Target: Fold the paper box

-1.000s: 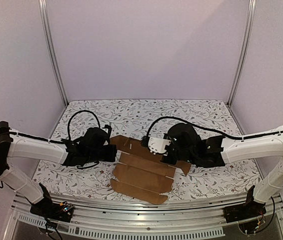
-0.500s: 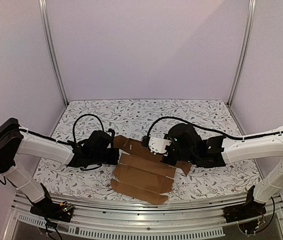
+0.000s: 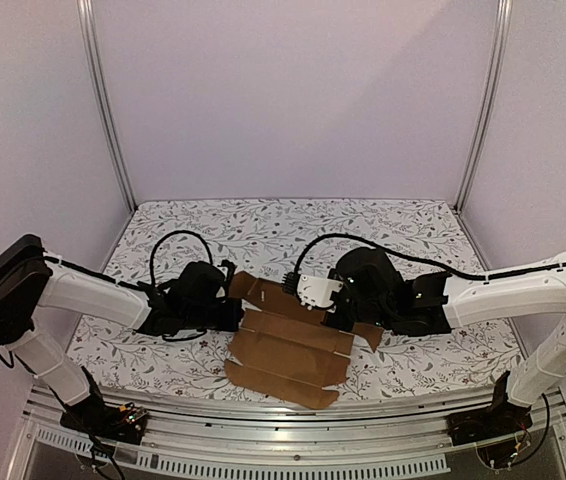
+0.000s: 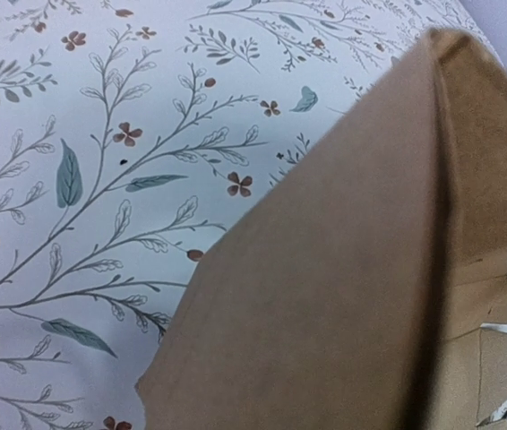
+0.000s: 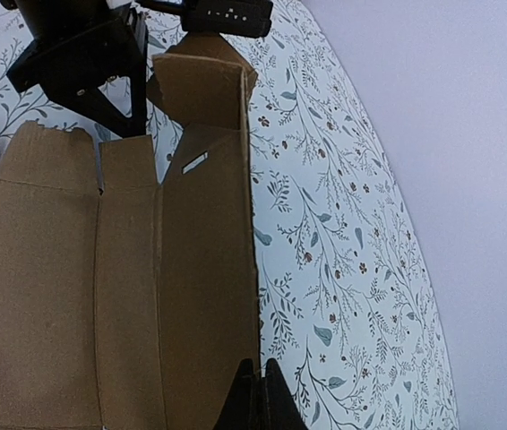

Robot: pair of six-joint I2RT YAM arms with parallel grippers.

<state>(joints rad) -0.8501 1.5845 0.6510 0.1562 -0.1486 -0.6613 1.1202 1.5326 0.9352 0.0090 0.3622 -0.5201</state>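
Your right hand (image 5: 255, 394) had its fingers pressed together, tips meeting at the edge of the paper box (image 3: 288, 345), near that sheet's 2 o'clock corner; neither view showed whether cardboard was pinched between them. Your left hand (image 3: 225, 308) was closed too, sitting at the sheet's 9 o'clock edge, where a flap stood raised close before its wrist camera. The box lay mostly flat and unfolded, creased panels open, toward 6 o'clock on the floral tabletop (image 3: 263, 225), between both arms.
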